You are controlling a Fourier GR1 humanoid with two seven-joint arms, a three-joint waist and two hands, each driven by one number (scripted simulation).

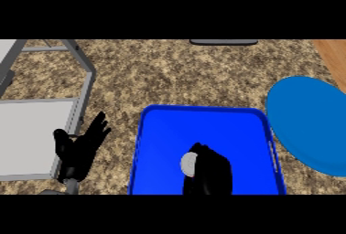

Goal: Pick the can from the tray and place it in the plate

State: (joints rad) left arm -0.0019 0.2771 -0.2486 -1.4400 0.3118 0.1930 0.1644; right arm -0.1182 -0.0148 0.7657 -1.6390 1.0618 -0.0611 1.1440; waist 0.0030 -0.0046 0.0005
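A blue tray (202, 116) lies on the counter at the lower middle of the head view. My right hand (209, 171) is over the tray's near part, curled round the can (188, 163), of which only a pale grey end shows at the hand's left side. The rest of the can is hidden by the hand. A blue plate (307, 123) lies to the right of the tray, partly cut by the view's right edge. My left hand (81, 148) stays open at the lower left, fingers up, beside the tray.
A grey metal frame (40, 137) with pale flat panels fills the left side. The speckled brown counter (182, 73) stretches behind the tray. A wooden strip (332, 52) shows at the top right, and a dark flat object (223, 42) lies at the far edge.
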